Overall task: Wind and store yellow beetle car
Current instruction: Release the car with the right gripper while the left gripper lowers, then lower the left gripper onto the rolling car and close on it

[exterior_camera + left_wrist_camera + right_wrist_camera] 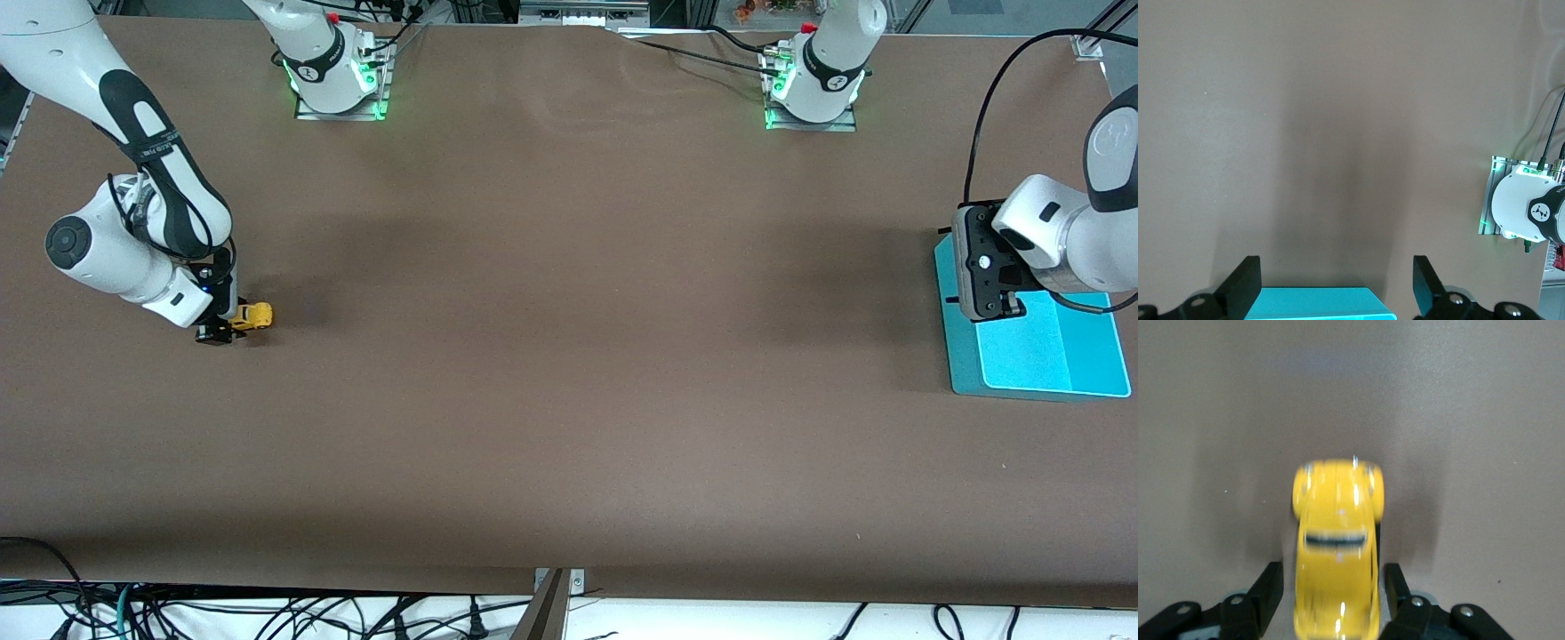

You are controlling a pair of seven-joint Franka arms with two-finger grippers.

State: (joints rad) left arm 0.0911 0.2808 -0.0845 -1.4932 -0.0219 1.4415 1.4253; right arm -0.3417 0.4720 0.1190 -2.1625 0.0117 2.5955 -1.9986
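Observation:
The yellow beetle car [252, 316] sits on the brown table at the right arm's end. In the right wrist view the car [1337, 540] lies lengthwise between the fingers and looks blurred. My right gripper [229, 327] [1333, 573] is low at the table and open, straddling the car's rear, with a narrow gap showing on each side. My left gripper [1003, 307] [1335, 267] is open and empty, hanging over the edge of a teal tray [1049, 356] at the left arm's end of the table.
The teal tray [1315, 310] has a raised rim and a lighter inner floor, with nothing in it. The left arm's base [1528, 207] stands at the table's edge. Brown table stretches between the car and the tray.

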